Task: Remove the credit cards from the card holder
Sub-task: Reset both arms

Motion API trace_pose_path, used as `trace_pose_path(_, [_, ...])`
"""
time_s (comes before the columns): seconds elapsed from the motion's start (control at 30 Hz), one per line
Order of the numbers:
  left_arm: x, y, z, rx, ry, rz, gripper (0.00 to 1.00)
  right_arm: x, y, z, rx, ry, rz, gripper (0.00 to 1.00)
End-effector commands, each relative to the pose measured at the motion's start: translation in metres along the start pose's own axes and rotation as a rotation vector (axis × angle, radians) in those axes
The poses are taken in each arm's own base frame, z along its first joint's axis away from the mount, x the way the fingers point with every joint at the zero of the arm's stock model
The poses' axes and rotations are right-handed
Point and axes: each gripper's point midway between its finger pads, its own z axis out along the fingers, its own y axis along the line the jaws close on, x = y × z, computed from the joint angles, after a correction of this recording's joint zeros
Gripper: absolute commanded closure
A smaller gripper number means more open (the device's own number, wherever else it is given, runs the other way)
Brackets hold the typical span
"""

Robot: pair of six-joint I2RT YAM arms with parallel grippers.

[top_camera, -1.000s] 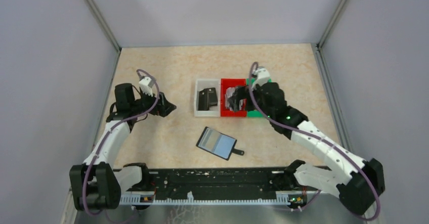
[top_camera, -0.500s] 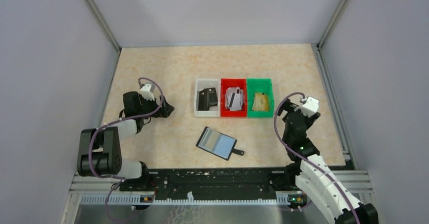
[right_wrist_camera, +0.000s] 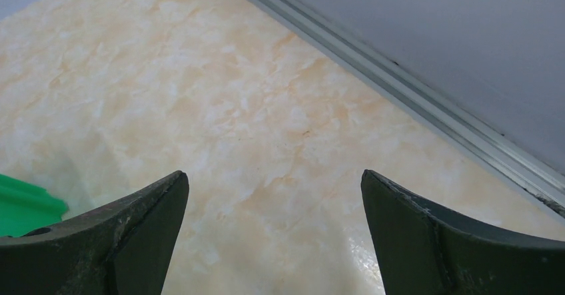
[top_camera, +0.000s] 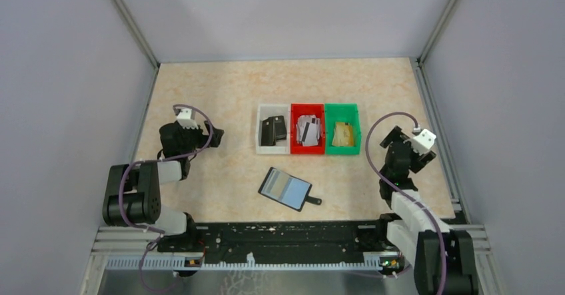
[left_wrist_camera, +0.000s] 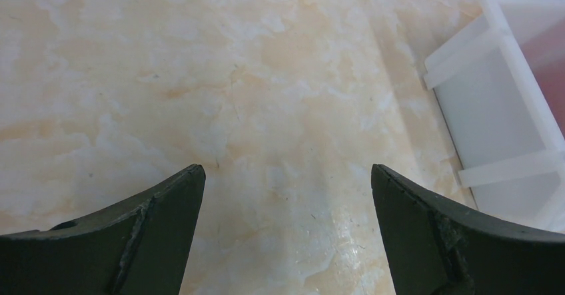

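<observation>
1. top: i see the holder [top_camera: 285,188] lying open on the table [top_camera: 220,88], in front of the bins; cards [top_camera: 306,132] lie in the red bin [top_camera: 306,150], a tan card [top_camera: 344,134] in the green bin [top_camera: 341,107].
2. left wrist: left gripper [left_wrist_camera: 286,168] released, jaws wide, nothing held; white bin [left_wrist_camera: 506,108] near.
3. right wrist: right gripper [right_wrist_camera: 274,173] released, jaws wide, nothing held.

The black folding card holder [top_camera: 285,188] lies on the beige stone-look table [top_camera: 213,88], nearer than the row of three plastic bins [top_camera: 307,151].
</observation>
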Motion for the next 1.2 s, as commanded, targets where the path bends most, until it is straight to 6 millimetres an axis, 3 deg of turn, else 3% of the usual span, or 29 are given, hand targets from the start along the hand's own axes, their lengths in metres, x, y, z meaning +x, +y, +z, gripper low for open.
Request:
trace_pose_path(0.0, [-0.023, 0.017, -0.006, -0.101, -0.132, 0.027, 0.01, -0.017, 0.027, 0.012, -0.098, -0.079, 0.044, 0.01])
trace_pose_path(0.33, [-0.025, 0.032, -0.012, -0.192, -0.153, 0.007, 0.01, -0.004, 0.053, 0.026, -0.205, -0.113, 0.013, 0.01])
trace_pose_path(0.5, [-0.04, 0.04, -0.02, -0.239, -0.266, 0.092, 0.01, 0.003, 0.063, 0.027, -0.248, -0.107, -0.025, 0.01])
trace_pose_path(0.63, [-0.028, 0.021, -0.019, -0.133, -0.268, 0.168, 0.01, 0.004, 0.066, 0.026, -0.268, -0.109, -0.039, 0.01])
trace_pose_path(0.7, [-0.023, 0.022, -0.024, -0.15, -0.303, 0.176, 0.01, 0.001, 0.069, 0.022, -0.293, -0.131, -0.038, 0.01])
trace_pose_path(0.73, [-0.034, 0.021, -0.03, -0.16, -0.377, 0.19, 0.01, 0.001, 0.071, 0.019, -0.312, -0.143, -0.047, 0.01])
trace_pose_path(0.77, [-0.032, 0.021, -0.032, -0.163, -0.386, 0.188, 0.01, 0.003, 0.074, 0.014, -0.334, -0.15, -0.074, 0.01])
trace_pose_path(0.87, [-0.024, 0.025, -0.021, -0.157, -0.294, 0.165, 0.01, 0.013, 0.09, 0.002, -0.42, -0.179, -0.151, 0.01])
trace_pose_path(0.93, [-0.022, 0.025, -0.012, -0.156, -0.254, 0.187, 0.01, 0.005, 0.093, 0.0, -0.412, -0.233, -0.163, 0.01])
trace_pose_path(1.03, [-0.019, 0.02, -0.001, -0.145, -0.211, 0.223, 0.01, 0.019, 0.097, 0.02, -0.388, -0.123, -0.169, 0.01])
trace_pose_path(1.17, [-0.019, 0.017, -0.002, -0.142, -0.22, 0.232, 0.01, 0.02, 0.092, 0.024, -0.405, -0.1, -0.13, 0.01])
